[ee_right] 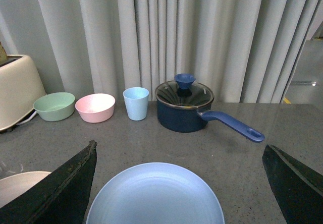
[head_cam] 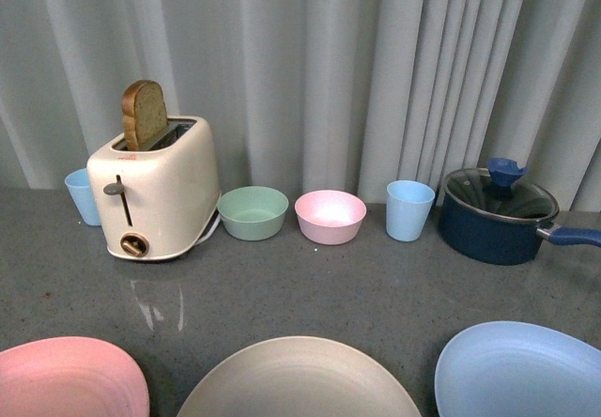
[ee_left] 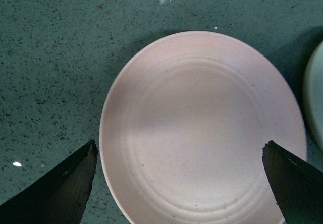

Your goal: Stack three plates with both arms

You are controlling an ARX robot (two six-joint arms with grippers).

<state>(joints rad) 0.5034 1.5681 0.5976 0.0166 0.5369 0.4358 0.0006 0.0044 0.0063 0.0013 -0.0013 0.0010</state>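
A grey speckled counter (head_cam: 376, 295) runs back to a pale grey pleated curtain (head_cam: 329, 60) that closes off the whole far side.

Along the far edge, from left to right, stand:
- a small blue cup (head_cam: 82, 194), half behind the toaster
- a cream toaster (head_cam: 155, 192) with a slice of brown bread (head_cam: 144, 115) sticking up out of it
- a green bowl (head_cam: 253, 212)
- a pink bowl (head_cam: 330, 216)
- a light blue cup (head_cam: 409, 209)
- a dark blue saucepan (head_cam: 493, 220) under a glass lid, its handle pointing right

The three plates lie in a row along the near edge: the pink plate (head_cam: 66, 379) on the left, the beige plate (head_cam: 300, 384) in the middle and the blue plate (head_cam: 521, 370) on the right. Each lies flat with its open face up. Bare counter shows between them. Being round, they have no long axis or heading.

The front view cuts off all three plates at its lower border and shows neither arm. The left wrist view looks down on nearly all of the pink plate, with faint rings in its well and a sliver of the beige rim just beside it. There the left gripper (ee_left: 179, 151) hangs above the pink plate, its black fingers spread wide and holding nothing. The right wrist view shows the saucepan's whole handle, with a hole at its end. The right gripper (ee_right: 179, 151) is likewise spread wide and empty, with the blue plate just below it.
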